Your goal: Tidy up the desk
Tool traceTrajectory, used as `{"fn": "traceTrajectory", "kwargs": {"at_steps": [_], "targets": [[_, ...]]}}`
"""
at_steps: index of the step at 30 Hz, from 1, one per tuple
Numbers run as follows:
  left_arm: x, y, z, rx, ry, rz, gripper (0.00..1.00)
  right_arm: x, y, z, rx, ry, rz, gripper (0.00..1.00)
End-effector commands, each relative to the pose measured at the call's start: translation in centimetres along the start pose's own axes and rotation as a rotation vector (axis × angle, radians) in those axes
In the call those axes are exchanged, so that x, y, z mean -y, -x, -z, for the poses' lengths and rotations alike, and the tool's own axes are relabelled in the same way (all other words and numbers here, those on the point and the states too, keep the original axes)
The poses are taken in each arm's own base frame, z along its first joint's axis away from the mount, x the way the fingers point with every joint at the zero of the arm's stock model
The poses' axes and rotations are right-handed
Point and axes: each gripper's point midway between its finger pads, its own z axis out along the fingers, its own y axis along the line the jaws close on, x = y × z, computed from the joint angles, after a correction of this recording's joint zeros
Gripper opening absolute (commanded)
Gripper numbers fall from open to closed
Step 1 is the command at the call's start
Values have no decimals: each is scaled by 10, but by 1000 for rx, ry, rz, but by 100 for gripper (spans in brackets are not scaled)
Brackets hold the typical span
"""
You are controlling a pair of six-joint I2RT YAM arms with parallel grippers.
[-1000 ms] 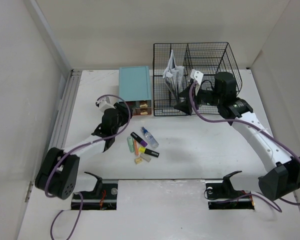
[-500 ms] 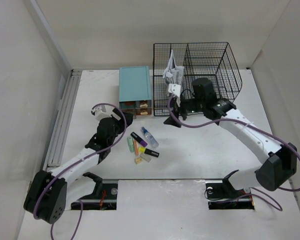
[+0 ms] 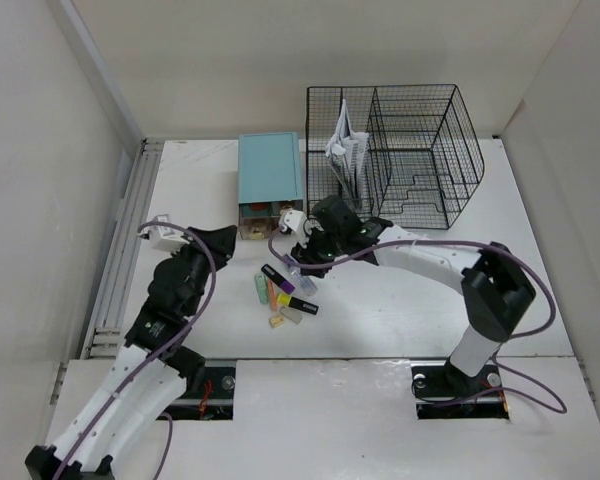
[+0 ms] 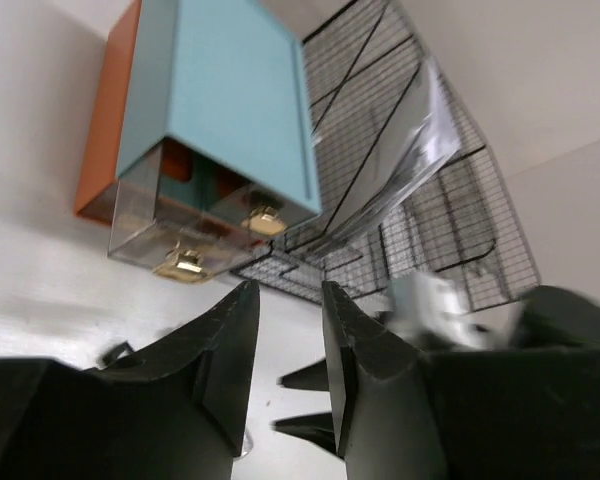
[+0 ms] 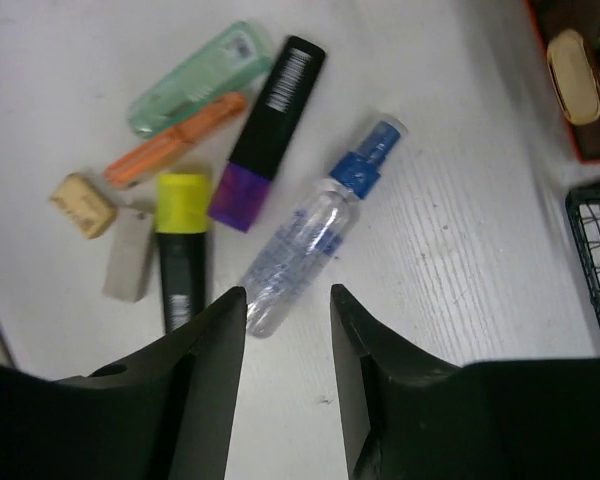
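Across the desk (image 3: 410, 310), which is spread beneath both arms, the right gripper (image 5: 287, 295) has been swung from the wire rack (image 3: 410, 140) to above the spray bottle (image 5: 300, 250), fingers parted, nothing pinched. The left gripper (image 4: 288, 290) has been drawn back, fingers narrowly parted, empty.
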Motion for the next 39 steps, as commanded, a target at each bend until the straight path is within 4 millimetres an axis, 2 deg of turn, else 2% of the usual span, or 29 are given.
{"fn": "traceTrajectory", "kwargs": {"at_steps": [1,2,4,8,9,11,16,18,19,22,23,24,25,26,29,30,33,39], "targets": [[22,40,20,88,-16,-42,28,30,26,-9,58,-152,-100,45],[21,44,26,96,-9,-41,28,35,24,-15,42,-167,-105,45],[23,48,31,102,-15,-49,31,30,21,-21,28,-171,-107,45],[27,52,41,110,-39,-42,32,25,6,-34,-13,-176,-135,55],[27,53,44,113,-43,-40,33,25,3,-36,-22,-174,-138,55],[27,54,46,115,-45,-39,35,21,2,-37,-26,-151,-140,60],[25,54,49,115,-45,-39,37,7,-11,-32,-38,-114,-178,63],[32,61,53,128,-60,-43,37,9,-12,-29,-7,-140,-191,63],[31,61,54,127,-59,-44,37,8,-27,-29,-25,-162,-225,63],[32,62,56,133,-65,-41,37,15,-22,-17,35,-240,-277,63],[33,64,58,139,-73,-37,37,10,-22,-14,48,-248,-308,63],[33,64,58,139,-73,-37,37,17,-26,-9,48,-304,-332,63],[30,62,59,138,-72,-38,37,18,-19,-7,83,-323,-339,63],[26,58,57,131,-63,-42,37,18,-21,-4,94,-337,-367,63],[25,56,55,130,-63,-33,37,14,-15,-5,134,-315,-390,64],[21,53,54,123,-55,-36,37,12,-21,-6,123,-313,-405,64],[20,52,52,124,-56,-36,37,10,-17,-7,140,-301,-434,64],[21,52,51,129,-63,-24,37,14,-18,-10,161,-330,-493,64]]}}
